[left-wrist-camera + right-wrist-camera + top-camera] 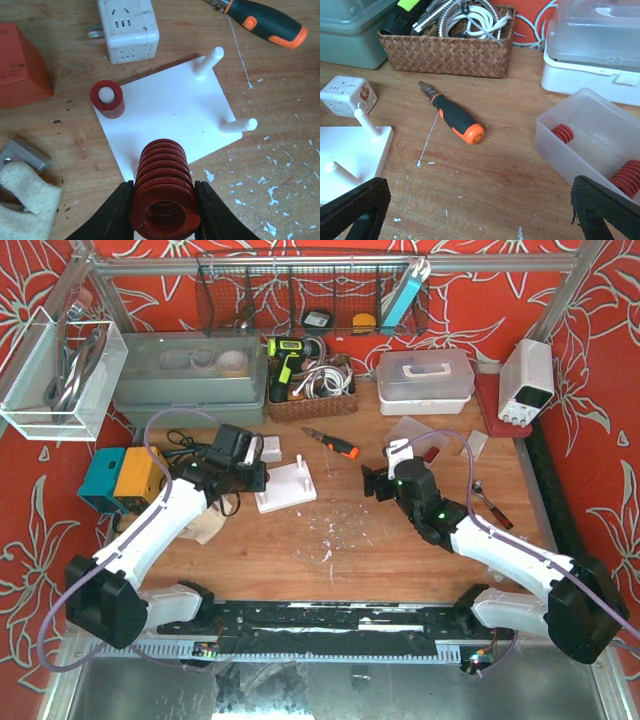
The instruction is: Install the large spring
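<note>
My left gripper (163, 210) is shut on the large red spring (163, 187), which hangs over the near corner of the white peg plate (170, 107). A small red spring (107, 98) sits on the plate's left peg. Two bare white pegs (209, 61) (239, 125) stick out on the right. In the top view the left gripper (243, 476) is at the plate's (287, 490) left edge. My right gripper (480, 210) is open and empty over bare wood, right of the plate (350, 155).
An orange-and-black screwdriver (455, 116) lies behind the plate. A clear tub (592, 137) with red springs is at the right. A white power cube (128, 30), an orange box (20, 65), a wicker basket (447, 47) and a cloth (22, 200) surround the plate.
</note>
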You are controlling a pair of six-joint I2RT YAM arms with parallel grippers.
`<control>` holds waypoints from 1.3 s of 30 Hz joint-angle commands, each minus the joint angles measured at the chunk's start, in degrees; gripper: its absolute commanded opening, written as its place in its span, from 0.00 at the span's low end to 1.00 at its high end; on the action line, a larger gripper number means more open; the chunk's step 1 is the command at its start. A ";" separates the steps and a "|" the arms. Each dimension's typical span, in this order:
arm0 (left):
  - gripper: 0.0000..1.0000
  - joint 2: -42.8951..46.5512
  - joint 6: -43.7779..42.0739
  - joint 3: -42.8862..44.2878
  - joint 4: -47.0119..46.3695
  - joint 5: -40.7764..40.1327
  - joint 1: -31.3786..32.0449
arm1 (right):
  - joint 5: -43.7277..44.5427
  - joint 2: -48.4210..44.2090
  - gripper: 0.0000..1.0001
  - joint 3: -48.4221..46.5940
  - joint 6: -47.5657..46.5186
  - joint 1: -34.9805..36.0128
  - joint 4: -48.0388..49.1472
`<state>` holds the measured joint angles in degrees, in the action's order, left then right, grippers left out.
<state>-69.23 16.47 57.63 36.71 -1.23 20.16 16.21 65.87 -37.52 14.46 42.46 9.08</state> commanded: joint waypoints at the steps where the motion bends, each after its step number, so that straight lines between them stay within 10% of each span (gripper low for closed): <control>1: 0.00 -1.86 -2.15 2.51 2.82 -2.24 -0.73 | 3.48 -1.88 0.99 1.46 3.33 -0.48 -2.06; 39: 0.00 -9.39 -5.49 2.25 5.11 -1.60 -0.82 | 5.76 -2.23 0.99 2.06 2.24 -0.97 -2.23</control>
<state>-77.69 11.75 59.09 39.79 -3.90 19.75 20.60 64.25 -36.45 16.45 41.67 7.66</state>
